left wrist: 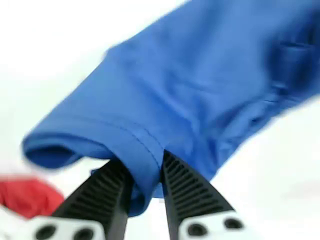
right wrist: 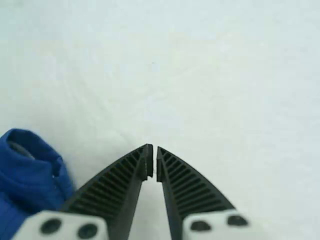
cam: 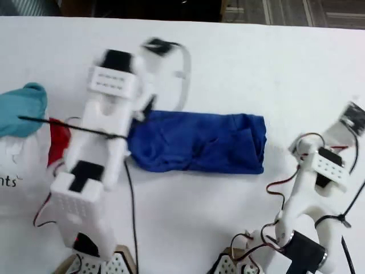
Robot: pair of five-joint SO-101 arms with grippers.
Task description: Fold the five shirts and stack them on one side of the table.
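A blue shirt (cam: 199, 142) lies folded into a long band across the middle of the white table. My left gripper (left wrist: 145, 162) is shut on the hem of the blue shirt (left wrist: 200, 95) at its left end; in the high view the left gripper (cam: 142, 111) sits at that edge. My right gripper (right wrist: 152, 150) is shut with nothing between its fingers, low over bare table to the right of the shirt, a bunched corner of the blue shirt (right wrist: 25, 170) beside it. In the high view the right gripper (cam: 353, 117) is near the table's right edge.
At the left side lie a teal shirt (cam: 23, 108), a red shirt (cam: 57, 140) partly behind the left arm, and a white printed shirt (cam: 14, 168). Red shirt (left wrist: 25, 195) shows beside my left fingers. Cables hang by both arm bases.
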